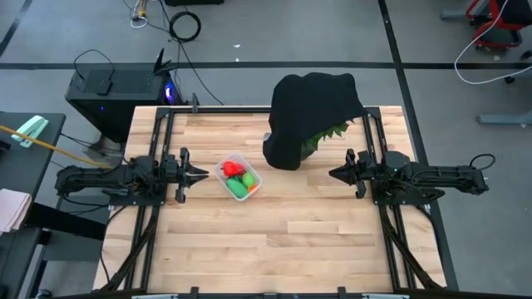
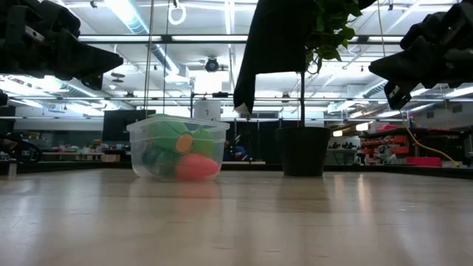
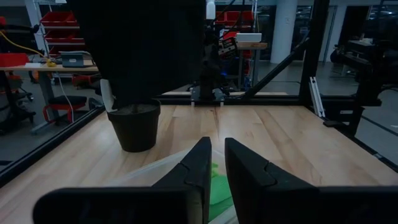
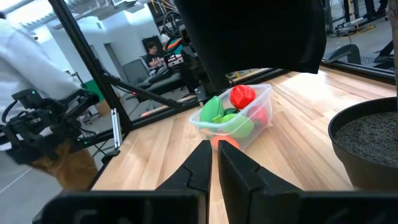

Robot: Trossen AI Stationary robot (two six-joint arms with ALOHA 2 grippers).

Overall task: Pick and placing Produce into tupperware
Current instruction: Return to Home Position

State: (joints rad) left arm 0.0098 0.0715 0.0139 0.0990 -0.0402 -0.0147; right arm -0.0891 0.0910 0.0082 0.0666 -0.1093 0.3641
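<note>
The tupperware (image 1: 238,177) is a small clear box that stands with its base on the wooden table, left of the middle. The produce lies piled inside it: a red piece (image 4: 242,96), light green pieces (image 4: 212,109) and an orange piece (image 2: 184,142). My left gripper (image 1: 201,174) hangs slightly open and level just left of the box, above table height, and touches nothing. My right gripper (image 1: 336,174) is shut and level, well to the right of the box, pointing at it. The low view shows the box (image 2: 177,148) with both grippers high above the table.
A potted plant under a black cloth (image 1: 312,116) stands at the back, right of the middle; its dark pot (image 2: 303,150) rests on the table. Black frame rails (image 1: 154,149) run along both sides. Bare wood (image 1: 283,241) lies toward the near edge.
</note>
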